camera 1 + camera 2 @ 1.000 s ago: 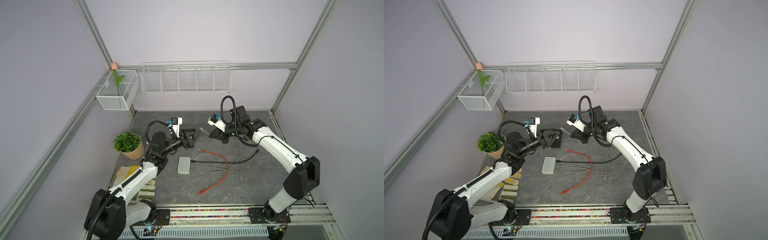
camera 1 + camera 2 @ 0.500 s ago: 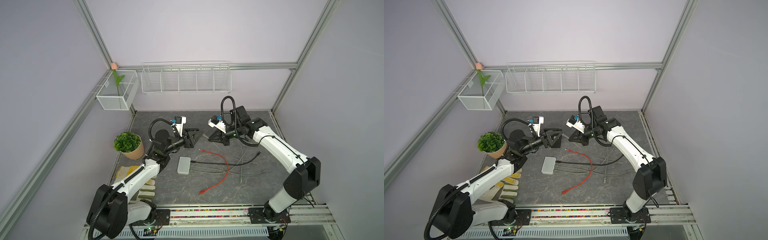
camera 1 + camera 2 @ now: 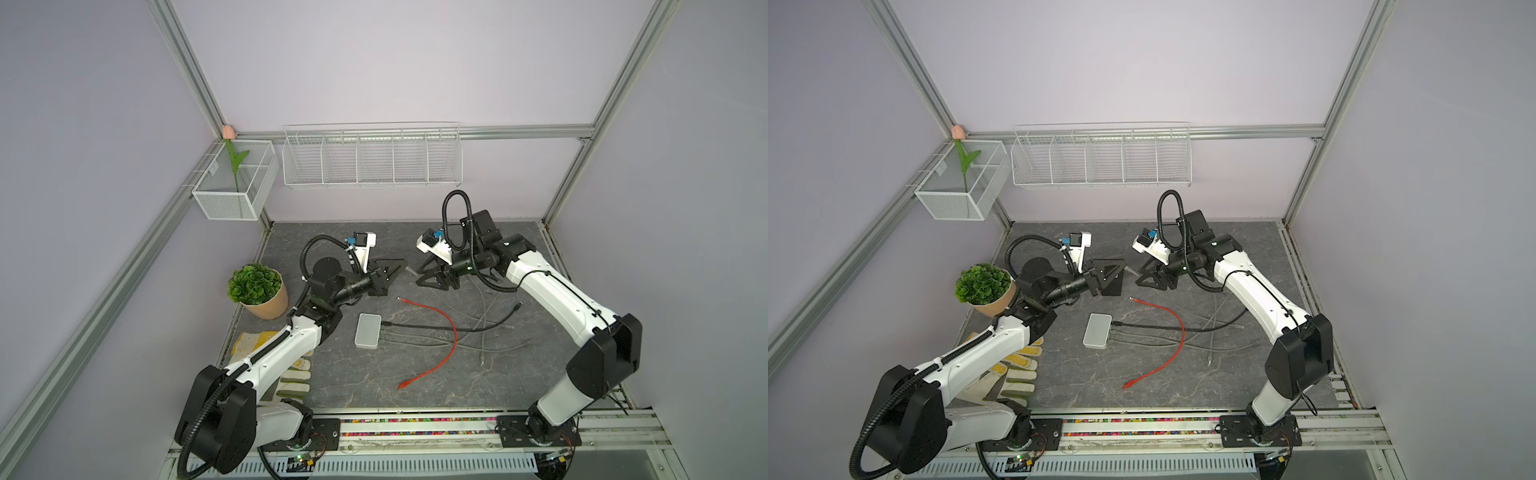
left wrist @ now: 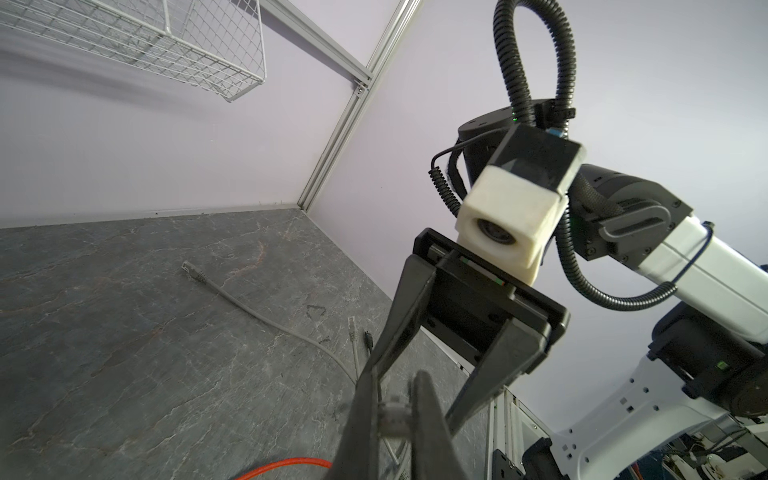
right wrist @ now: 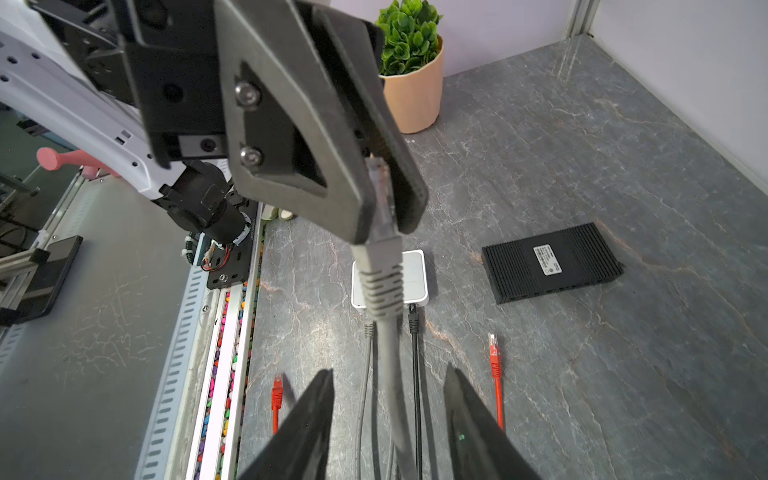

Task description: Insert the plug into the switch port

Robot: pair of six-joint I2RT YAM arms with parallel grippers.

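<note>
- Left claw (image 5: pixel 386 224) is clamped tight on the grey plug (image 5: pixel 380 249), raised off the table (image 5: pixel 582 124).
- Right claw (image 5: pixel 389 370) stands open, with the plug's cable (image 5: pixel 399 424) running between its parted fingers.
- White switch (image 5: pixel 415 274) lies on the table below the left claw.

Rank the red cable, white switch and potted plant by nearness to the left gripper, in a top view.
1. Red cable: its rear plug lies close by the left gripper, centre.
2. White switch: nearer the front, centre.
3. Potted plant: far out at the left edge.
</note>
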